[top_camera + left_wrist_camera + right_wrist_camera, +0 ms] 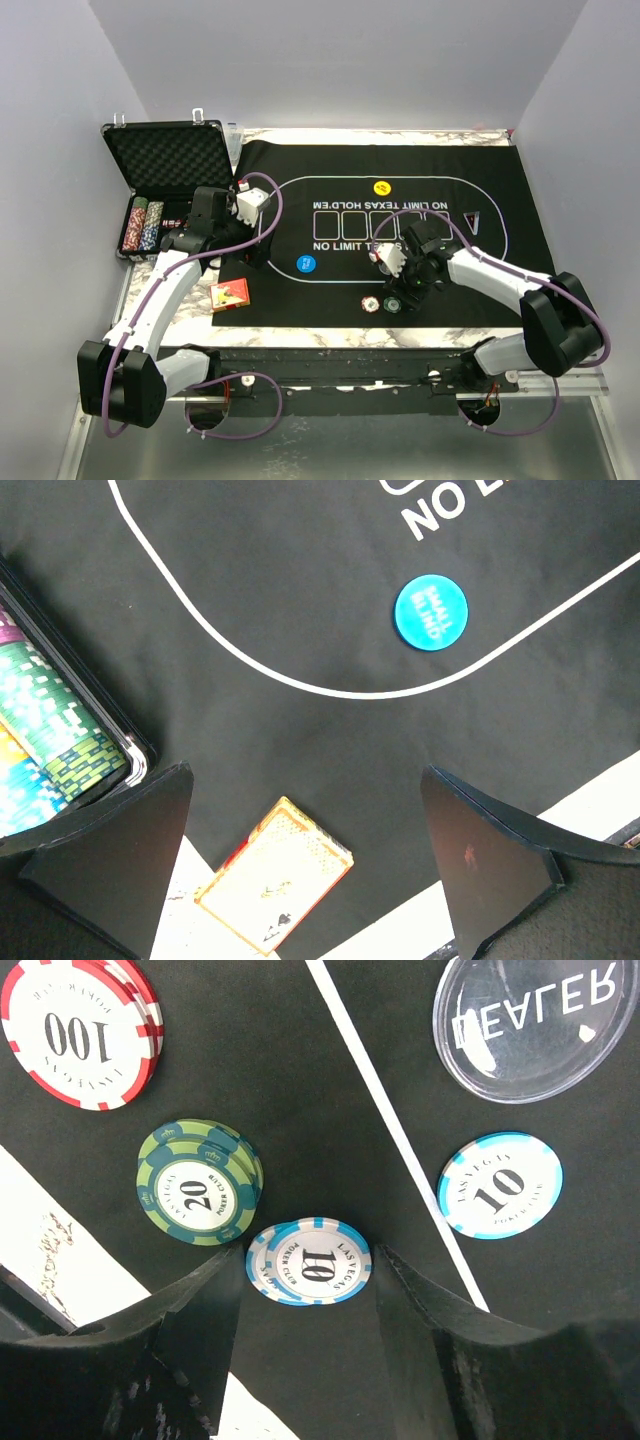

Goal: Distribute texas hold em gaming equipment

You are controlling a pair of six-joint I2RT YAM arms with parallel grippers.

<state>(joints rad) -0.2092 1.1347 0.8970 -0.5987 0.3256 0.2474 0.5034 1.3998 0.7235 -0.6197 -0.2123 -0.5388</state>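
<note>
My right gripper (310, 1260) is shut on a small offset stack of two blue 10 chips (312, 1258), one finger against each side, low over the black mat. Around it lie a green 20 stack (198, 1182), a red 100 stack (80, 1028), a single blue 10 chip (500, 1184) and a clear DEALER disc (525, 1025). My left gripper (308, 775) hangs open above the red-orange card box (275, 885), which lies across the mat's left edge. The blue SMALL BLIND disc (431, 612) lies further in. A yellow disc (381, 186) sits at the far side.
The open black case (165, 160) stands at the far left, with rows of chips (40, 730) in it, close to my left finger. The mat (520, 200) covers most of the marble table (300, 335). The right arm (500, 280) crosses the mat's right half.
</note>
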